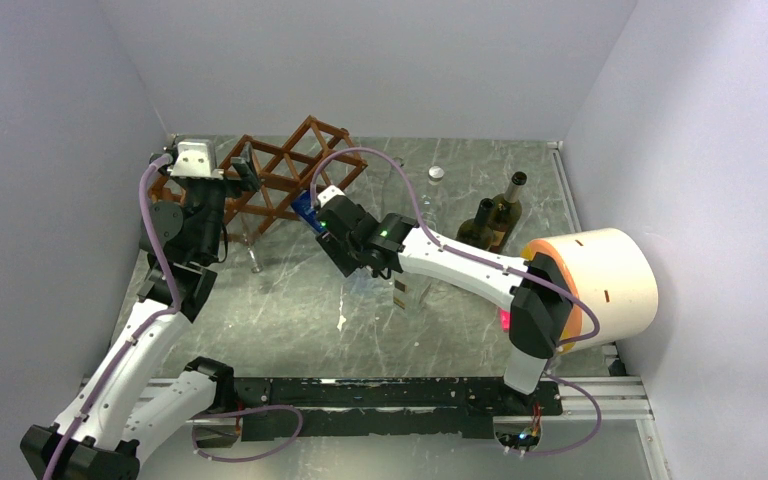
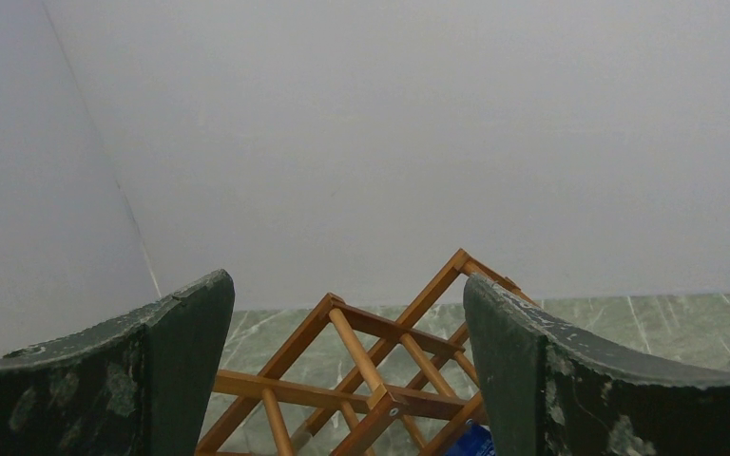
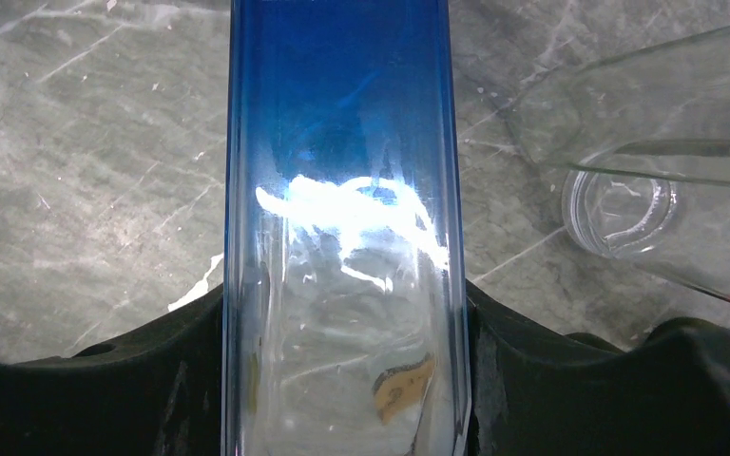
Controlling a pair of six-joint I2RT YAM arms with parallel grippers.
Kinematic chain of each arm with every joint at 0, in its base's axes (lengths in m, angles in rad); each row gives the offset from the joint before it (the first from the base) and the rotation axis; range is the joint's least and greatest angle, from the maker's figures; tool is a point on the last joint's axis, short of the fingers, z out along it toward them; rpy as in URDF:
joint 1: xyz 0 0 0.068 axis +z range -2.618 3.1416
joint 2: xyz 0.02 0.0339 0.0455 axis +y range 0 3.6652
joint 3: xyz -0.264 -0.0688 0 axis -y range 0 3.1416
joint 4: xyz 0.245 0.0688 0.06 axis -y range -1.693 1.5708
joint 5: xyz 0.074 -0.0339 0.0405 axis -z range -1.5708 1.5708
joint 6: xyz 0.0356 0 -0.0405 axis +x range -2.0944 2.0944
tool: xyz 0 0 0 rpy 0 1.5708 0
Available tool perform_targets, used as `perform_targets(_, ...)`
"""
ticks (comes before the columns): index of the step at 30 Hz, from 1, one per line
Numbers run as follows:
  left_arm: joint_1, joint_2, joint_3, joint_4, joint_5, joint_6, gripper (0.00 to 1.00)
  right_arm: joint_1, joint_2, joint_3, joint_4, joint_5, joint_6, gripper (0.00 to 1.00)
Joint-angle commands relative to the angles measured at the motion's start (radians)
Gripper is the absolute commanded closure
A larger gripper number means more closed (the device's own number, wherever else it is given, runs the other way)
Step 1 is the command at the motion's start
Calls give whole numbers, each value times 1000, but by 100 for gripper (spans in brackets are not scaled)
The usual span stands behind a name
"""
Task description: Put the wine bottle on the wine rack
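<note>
Far left on the table (image 1: 290,320): the rack (image 1: 290,165), a lattice of open diamond cells. Just beside its near-right edge: the bottle (image 1: 303,207), blue and clear glass, lifted off the table, not yet in any cell. Clamped round the body by the right gripper (image 1: 315,220), fingers (image 3: 580,399) pressed tight on both sides. Left gripper (image 1: 248,172) at the rack's left end, fingers (image 2: 181,361) spread wide, grasping nothing; touching the bars or not, hard to tell.

Likely risks:
- smooth glass sliding in the clamp if tilted
- bottle catching a thin bar and shoving the rack, if unsteadied
- bottle knocking the clear glass (image 3: 646,123) close by
</note>
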Motion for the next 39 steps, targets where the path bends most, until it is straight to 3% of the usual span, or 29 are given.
perform_targets(1,17,-14,-13,26,25,-25,6,-1,-3,57,237,98,13,100)
perform_targets(17,28,-3,-18,27,37,-28,6,3,90,39,529,142,36,100)
perform_targets(31,31,-3,-28,40,30,-16,6,2,221,10,826,209,-48,100)
perform_targets(39,37,6,-29,43,24,-19,6,0,324,76,873,275,-63,100)
